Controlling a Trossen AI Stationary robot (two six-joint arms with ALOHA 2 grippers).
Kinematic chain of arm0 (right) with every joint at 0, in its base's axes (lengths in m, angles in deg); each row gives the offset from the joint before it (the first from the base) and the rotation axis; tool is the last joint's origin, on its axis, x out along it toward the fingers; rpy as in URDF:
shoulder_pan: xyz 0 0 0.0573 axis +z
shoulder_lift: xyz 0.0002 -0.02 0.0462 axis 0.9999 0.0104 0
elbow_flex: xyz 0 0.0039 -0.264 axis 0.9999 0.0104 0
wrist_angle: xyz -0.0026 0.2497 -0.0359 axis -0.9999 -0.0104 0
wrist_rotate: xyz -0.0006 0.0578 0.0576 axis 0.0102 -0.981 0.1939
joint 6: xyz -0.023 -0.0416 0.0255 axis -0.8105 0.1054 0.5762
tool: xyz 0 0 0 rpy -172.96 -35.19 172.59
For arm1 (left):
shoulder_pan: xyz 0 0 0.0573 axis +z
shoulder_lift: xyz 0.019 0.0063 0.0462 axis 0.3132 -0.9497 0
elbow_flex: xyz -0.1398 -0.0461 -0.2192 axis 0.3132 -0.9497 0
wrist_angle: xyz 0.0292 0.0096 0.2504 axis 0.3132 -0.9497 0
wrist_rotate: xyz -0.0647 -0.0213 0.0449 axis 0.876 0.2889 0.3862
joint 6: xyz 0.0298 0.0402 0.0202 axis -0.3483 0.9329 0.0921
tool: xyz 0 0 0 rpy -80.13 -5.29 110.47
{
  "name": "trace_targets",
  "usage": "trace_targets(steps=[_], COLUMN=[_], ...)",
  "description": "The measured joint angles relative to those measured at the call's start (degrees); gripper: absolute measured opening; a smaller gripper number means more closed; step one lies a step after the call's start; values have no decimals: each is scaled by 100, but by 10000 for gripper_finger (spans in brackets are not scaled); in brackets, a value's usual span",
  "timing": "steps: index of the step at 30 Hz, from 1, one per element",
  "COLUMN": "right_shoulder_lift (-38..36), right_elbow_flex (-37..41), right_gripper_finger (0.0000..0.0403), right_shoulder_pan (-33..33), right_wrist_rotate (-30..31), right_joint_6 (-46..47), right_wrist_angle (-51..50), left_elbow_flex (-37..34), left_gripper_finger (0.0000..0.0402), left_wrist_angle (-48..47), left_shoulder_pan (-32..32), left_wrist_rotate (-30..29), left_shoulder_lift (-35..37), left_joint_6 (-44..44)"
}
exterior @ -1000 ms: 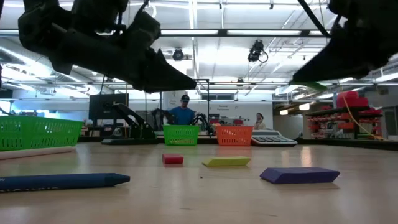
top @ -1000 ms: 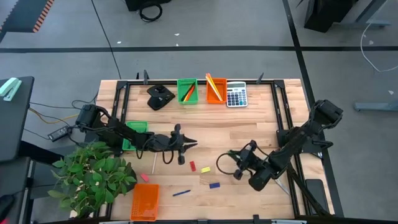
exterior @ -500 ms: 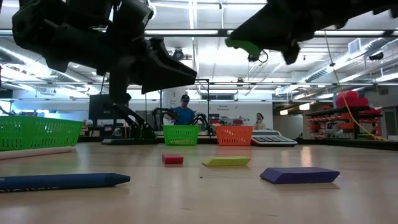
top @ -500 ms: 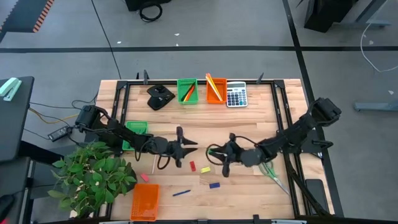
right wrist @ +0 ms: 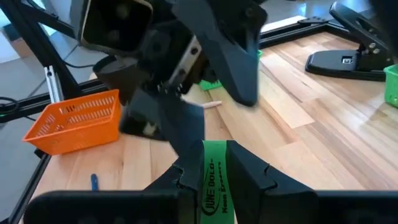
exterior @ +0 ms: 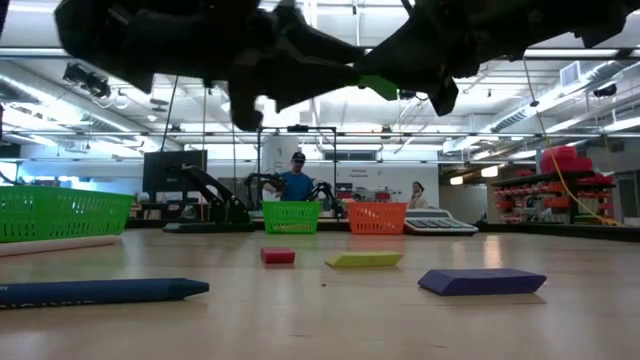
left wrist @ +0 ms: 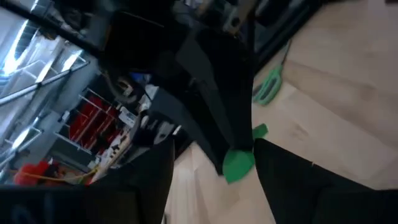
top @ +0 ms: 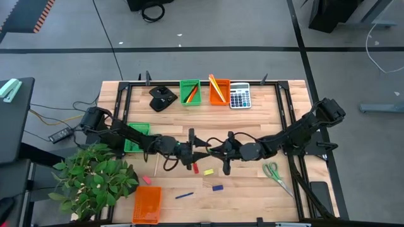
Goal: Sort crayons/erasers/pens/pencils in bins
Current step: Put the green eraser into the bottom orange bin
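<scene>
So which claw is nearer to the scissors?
Right. The right claw is between the table's middle and the scissors; the left claw is just beyond it, farther from them.

Grey calculator (top: 239, 96) at upper centre-right of table; black stapler (top: 161, 98) upper centre-left. Green-handled scissors (top: 273, 171) lower right. Potted plant (top: 95, 178) at lower left edge

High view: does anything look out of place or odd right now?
Nothing is spilled or damaged. The one unusual sight: above mid-table the right gripper holds a green eraser, and the left gripper, open, faces it tip to tip with a finger on either side, like a hand-over.
</scene>
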Motion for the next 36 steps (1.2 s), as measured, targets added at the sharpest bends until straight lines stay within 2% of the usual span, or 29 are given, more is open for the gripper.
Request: trace_targets(steps=[4,9,20,26,36], right_shoulder_lift=[2,11,4,-46,-83], right_elbow_flex=[4,28,24,24,22], right_gripper_finger=[64,65,65,65,65], right_shoulder_pan=[15,22,17,17,-4], right_wrist_rotate=[-9,-53,-78,-189,-241], right_joint_6=[-45,-105,-122,-91,71], right_wrist_angle=[-77,-326,-346,-335,-97], left_elbow_flex=[558,833,835,844,837], left_gripper_finger=[226,219,186,184,165], left_wrist_angle=[-561,-736,-674,-842,-662], left_shoulder_pan=[-49,-81,-83,-198,-400], left_wrist_rotate=[-3,-94,-149,-214,-663], left_shoulder_lift=[-366,-651,-659,-650,-651], left_joint_6=[574,695,566,546,371])
